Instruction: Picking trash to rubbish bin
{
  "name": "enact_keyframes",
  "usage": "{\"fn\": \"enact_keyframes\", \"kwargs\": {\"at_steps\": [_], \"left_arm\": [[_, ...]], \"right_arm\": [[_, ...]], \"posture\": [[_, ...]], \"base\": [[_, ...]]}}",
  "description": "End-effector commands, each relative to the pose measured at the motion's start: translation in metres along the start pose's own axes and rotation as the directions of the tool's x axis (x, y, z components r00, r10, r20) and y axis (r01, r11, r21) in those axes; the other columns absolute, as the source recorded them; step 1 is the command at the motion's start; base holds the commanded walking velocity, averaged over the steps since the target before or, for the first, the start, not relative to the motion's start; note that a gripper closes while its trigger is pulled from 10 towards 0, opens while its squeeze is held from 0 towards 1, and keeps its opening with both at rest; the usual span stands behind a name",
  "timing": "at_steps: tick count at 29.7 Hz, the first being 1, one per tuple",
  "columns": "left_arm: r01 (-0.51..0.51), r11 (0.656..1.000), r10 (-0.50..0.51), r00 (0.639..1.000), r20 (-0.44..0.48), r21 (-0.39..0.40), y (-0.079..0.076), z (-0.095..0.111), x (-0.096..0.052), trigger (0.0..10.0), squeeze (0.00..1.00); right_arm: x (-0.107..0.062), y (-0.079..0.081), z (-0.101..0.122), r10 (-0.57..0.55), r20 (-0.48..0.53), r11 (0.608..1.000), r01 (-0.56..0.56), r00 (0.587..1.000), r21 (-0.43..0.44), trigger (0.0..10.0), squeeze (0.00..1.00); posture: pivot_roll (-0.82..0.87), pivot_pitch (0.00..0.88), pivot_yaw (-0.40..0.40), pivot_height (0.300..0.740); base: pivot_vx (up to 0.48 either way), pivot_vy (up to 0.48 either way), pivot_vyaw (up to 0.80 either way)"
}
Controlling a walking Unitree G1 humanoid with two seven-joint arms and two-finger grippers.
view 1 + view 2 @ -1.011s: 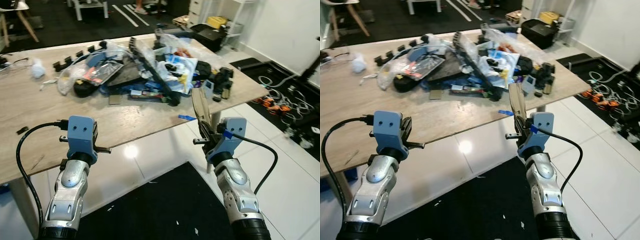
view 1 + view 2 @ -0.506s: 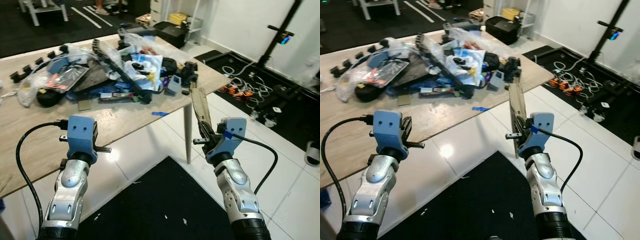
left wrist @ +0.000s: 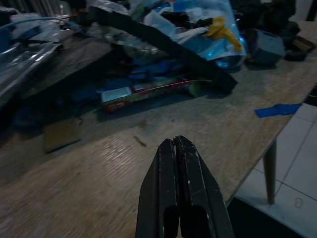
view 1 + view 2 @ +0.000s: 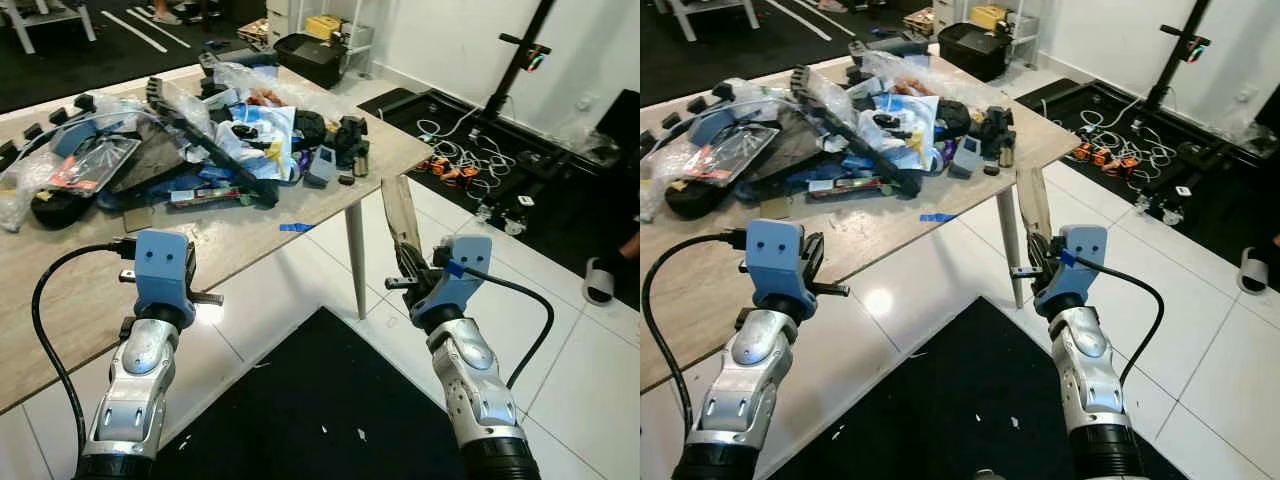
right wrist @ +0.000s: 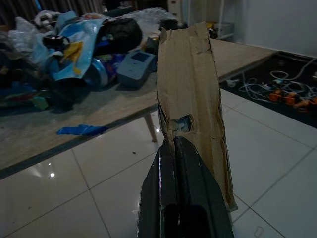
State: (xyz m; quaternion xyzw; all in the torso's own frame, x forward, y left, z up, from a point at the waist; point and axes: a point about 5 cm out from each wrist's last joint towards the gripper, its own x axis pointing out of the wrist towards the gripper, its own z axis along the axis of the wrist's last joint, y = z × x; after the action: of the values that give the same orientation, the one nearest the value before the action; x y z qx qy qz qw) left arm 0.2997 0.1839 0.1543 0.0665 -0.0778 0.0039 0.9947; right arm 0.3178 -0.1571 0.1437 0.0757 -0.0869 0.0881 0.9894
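My right gripper (image 4: 412,272) is shut on a torn strip of brown cardboard (image 4: 401,215) that stands upright from the fingers, held over the white floor just off the table's corner. In the right wrist view the cardboard (image 5: 190,94) rises from the closed fingers (image 5: 181,198). My left gripper (image 3: 177,144) is shut with nothing in it, held above the wooden table's (image 4: 60,260) near edge. A heap of trash (image 4: 200,130), with plastic bags, blue wrappers and black parts, lies across the table.
A scrap of blue tape (image 4: 293,227) lies near the table edge. A black mat (image 4: 310,400) covers the floor below me. Cables (image 4: 455,165) and a black stand (image 4: 510,80) sit on the right. A person's foot in a slipper (image 4: 600,280) is at the far right.
The camera has turned right: the table and heap have slid left in view, and more floor, cables and the stand show. Both grippers keep their pose; the cardboard stays held.
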Motion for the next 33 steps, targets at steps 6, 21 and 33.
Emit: {"fn": "enact_keyframes", "kwargs": {"at_steps": [6,21,33], "left_arm": [[0.013,1.000,-0.013,1.000,0.005,0.001,-0.0023,0.0014,-0.0013,10.0,0.00],[0.013,1.000,-0.013,1.000,0.002,0.001,-0.0026,0.0004,-0.0025,10.0,0.00],[0.012,1.000,-0.012,1.000,0.003,0.002,-0.0022,0.0003,-0.0027,10.0,0.00]], "right_arm": [[-0.0038,-0.0020,-0.0034,-0.014,-0.014,1.000,0.014,1.000,0.014,10.0,0.00],[-0.0042,-0.0025,-0.0040,-0.013,-0.019,1.000,0.013,1.000,0.013,10.0,0.00],[-0.0036,-0.0018,-0.0039,-0.011,-0.018,1.000,0.011,1.000,0.014,10.0,0.00]], "posture": [[0.03,0.104,-0.033,0.740],[0.03,0.108,-0.037,0.740],[0.03,0.107,-0.037,0.740]], "base": [[0.000,0.000,-0.57],[0.000,0.000,-0.58],[0.000,0.000,-0.62]]}}
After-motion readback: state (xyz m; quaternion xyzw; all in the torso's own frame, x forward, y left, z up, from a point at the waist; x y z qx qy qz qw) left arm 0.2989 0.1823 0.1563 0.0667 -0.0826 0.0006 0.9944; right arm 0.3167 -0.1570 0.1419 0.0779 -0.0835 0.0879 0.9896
